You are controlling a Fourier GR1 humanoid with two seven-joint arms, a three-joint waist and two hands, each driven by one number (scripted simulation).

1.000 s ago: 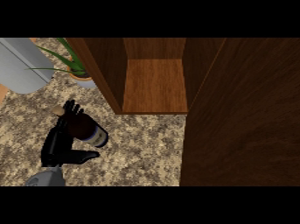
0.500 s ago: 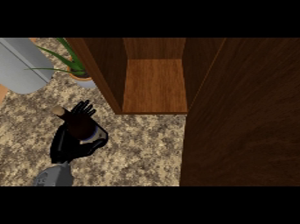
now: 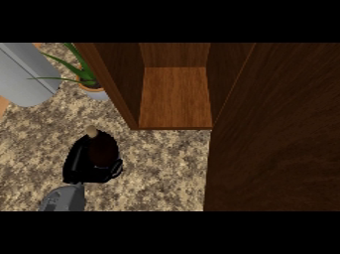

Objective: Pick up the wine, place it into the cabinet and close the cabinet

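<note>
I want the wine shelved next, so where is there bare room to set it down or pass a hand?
The cabinet shelf is bare between its side walls. Bare counter lies between the robot hand, shut on the wine, and the open door. It is crowded at the far left, by the plant and grey appliance.

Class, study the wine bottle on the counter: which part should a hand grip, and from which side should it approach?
Grip the wine bottle round its wide dark body, below the pale-capped neck, coming from the near left side. It is tilted, and the left hand already curls round the body there, leaving the way to the cabinet free.
</note>
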